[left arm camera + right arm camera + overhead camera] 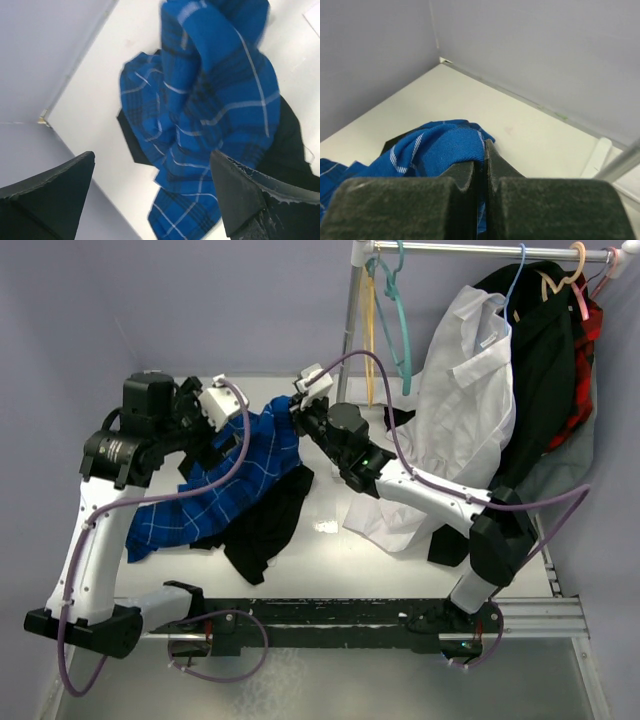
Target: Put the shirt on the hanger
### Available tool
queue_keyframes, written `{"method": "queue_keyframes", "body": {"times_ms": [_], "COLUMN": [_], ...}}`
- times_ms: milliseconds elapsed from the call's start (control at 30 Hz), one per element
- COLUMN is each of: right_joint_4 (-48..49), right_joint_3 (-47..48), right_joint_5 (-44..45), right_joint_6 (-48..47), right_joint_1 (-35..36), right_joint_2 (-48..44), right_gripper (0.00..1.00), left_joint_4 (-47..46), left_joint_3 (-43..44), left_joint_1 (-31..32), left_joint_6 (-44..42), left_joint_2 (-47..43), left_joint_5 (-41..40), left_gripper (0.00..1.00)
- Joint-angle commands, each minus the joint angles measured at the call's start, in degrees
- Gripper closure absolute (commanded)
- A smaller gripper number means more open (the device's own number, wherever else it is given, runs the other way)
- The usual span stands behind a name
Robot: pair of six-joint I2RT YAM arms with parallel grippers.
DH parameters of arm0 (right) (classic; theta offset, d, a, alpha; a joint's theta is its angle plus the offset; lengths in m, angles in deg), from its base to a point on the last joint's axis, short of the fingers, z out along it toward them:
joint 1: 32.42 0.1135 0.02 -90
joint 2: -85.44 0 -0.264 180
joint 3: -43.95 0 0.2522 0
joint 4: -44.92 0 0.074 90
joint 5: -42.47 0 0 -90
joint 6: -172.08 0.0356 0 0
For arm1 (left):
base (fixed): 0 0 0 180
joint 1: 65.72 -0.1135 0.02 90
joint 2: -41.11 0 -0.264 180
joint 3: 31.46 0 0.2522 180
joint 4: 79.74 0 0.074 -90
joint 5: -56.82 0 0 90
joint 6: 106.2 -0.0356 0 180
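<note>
The blue plaid shirt (pixel 230 480) lies bunched on the white table (pixel 330 560), partly over a black garment. My right gripper (pixel 300 418) is shut on a fold at the shirt's far end; in the right wrist view the blue cloth (pixel 440 147) sits pinched in the gripper (pixel 485 165). My left gripper (pixel 232 430) hovers above the shirt's middle with its jaws wide apart. In the left wrist view the shirt (pixel 210 110) hangs below the gripper (pixel 150 200), touching neither finger. The teal hanger (pixel 395 310) hangs from the rail at the back, apart from both grippers.
A black garment (pixel 265 525) lies under the shirt. On the rail (pixel 480 248) hang a yellow hanger (pixel 370 330), a white shirt (pixel 460 390), a black garment (pixel 545 350) and a red plaid one (pixel 588 350). Walls close the left and back.
</note>
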Motion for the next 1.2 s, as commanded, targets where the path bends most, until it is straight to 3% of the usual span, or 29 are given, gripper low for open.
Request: {"method": "queue_keyframes", "body": {"times_ms": [0,200,333,500,667,800,1033,1100,1167], "right_joint_4": [-3.2,-11.3,-17.2,-20.1,-19.8,-19.4,-19.6,-19.6,-19.6], "right_joint_3": [7.7,20.1,28.7,32.9,32.8,31.8,31.1,30.9,30.7], "right_joint_5": [4.2,6.6,9.2,8.2,6.6,5.6,4.1,3.8,3.6], "right_joint_6": [1.3,3.5,4.9,7.6,9.3,10.0,11.5,11.8,12.1], "right_joint_1": [-0.1,-0.8,-1.7,-2.7,-2.8,-2.9,-4.1,-4.3,-4.4], "right_joint_2": [-0.6,5.5,10.4,13.7,14.2,13.9,13.1,12.9,12.8], "right_gripper": [1.00,1.00,1.00,1.00,1.00,1.00,1.00,1.00,1.00], "left_joint_4": [-5.3,-4.3,-13.2,-21.0,-33.7,-35.5,-35.5,-35.3,-34.7], "left_joint_3": [-10.3,-23.8,-32.1,-35.2,-41.0,-42.2,-43.9,-43.9,-43.7], "left_joint_1": [0.1,2.6,13.9,17.0,18.8,18.8,19.0,19.0,19.0], "left_joint_6": [2.3,2.2,6.3,8.3,7.2,7.7,9.0,8.8,8.7], "left_joint_2": [-8.7,-12.2,-16.1,-15.4,-14.2,-12.8,-9.9,-9.0,-8.0], "left_joint_5": [5.0,6.3,-8.5,-15.7,-28.9,-25.9,-20.3,-19.7,-19.2], "left_gripper": [0.00,0.00,0.00,0.01,0.01,0.00,0.08,0.16,0.32]}}
